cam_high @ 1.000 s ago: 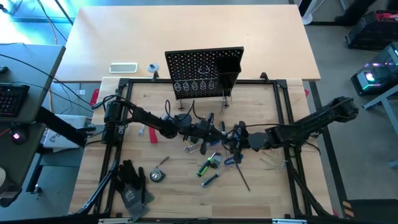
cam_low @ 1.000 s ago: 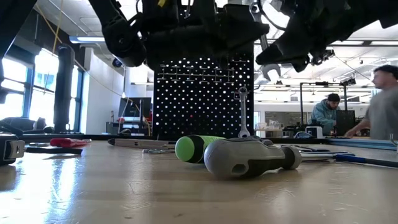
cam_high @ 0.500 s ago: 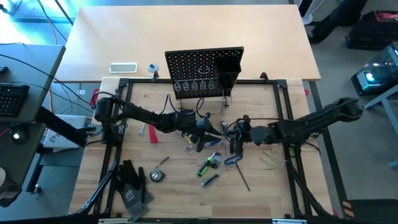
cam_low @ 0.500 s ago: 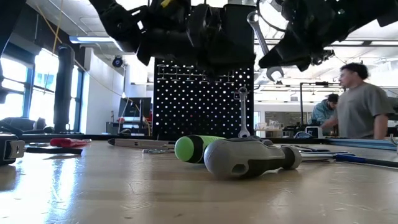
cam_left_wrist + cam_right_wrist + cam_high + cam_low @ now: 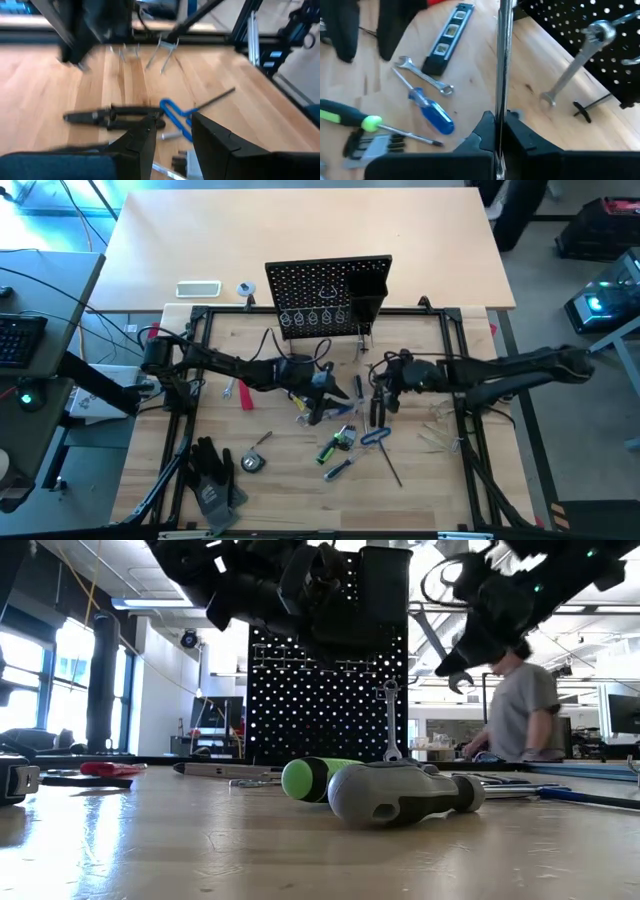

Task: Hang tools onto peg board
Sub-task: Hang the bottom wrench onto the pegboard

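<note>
Two grippers over table: right gripper [image 5: 499, 131] jaws clamped on wrench [image 5: 503, 55]; left gripper [image 5: 172, 135] jaws apart, empty.

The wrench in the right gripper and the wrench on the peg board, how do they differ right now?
The held wrench is clamped between the shut fingers of the right gripper, in the air above the table; the hung wrench dangles from the peg board, no gripper on it. In the low view the held one tilts, while the hung one hangs straight down. Both are silver open-ended wrenches.
</note>
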`<state>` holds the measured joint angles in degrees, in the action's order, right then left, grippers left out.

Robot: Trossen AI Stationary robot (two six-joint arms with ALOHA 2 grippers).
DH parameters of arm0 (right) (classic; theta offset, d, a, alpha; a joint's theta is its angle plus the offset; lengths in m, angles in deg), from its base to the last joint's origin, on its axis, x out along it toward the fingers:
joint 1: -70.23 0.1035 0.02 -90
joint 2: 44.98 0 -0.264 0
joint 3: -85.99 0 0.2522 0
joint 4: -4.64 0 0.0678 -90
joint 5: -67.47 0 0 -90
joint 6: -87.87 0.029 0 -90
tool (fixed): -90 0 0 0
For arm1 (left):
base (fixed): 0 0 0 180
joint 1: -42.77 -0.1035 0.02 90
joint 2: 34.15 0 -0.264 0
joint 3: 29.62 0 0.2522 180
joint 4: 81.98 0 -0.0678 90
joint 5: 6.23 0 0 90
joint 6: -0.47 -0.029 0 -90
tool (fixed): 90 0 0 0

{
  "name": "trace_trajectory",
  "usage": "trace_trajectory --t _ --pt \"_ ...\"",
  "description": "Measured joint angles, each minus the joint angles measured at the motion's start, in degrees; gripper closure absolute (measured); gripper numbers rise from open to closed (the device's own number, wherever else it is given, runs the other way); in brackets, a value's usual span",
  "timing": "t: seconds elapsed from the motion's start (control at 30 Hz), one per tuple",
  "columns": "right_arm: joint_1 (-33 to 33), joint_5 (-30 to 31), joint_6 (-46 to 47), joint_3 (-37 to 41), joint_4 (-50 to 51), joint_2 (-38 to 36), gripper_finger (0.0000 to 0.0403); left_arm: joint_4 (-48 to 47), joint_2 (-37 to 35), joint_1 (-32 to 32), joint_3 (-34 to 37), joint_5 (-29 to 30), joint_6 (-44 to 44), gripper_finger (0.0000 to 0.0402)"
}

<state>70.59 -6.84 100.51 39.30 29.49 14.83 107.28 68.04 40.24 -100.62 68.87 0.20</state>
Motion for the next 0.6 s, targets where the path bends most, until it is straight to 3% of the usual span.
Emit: trace_trajectory --t 0.37,0.6 --pt "-14.15 -8.99 -10.67 0.0 0.51 0.2 0.04 -3.32 0.07 1.53 0.0 0.11 -0.52 0.0287" --pt "-18.66 -19.97 -19.2 0.0 -3.4 0.2 0.04 -3.8 0.07 1.46 0.0 0.14 -1.86 0.0287"
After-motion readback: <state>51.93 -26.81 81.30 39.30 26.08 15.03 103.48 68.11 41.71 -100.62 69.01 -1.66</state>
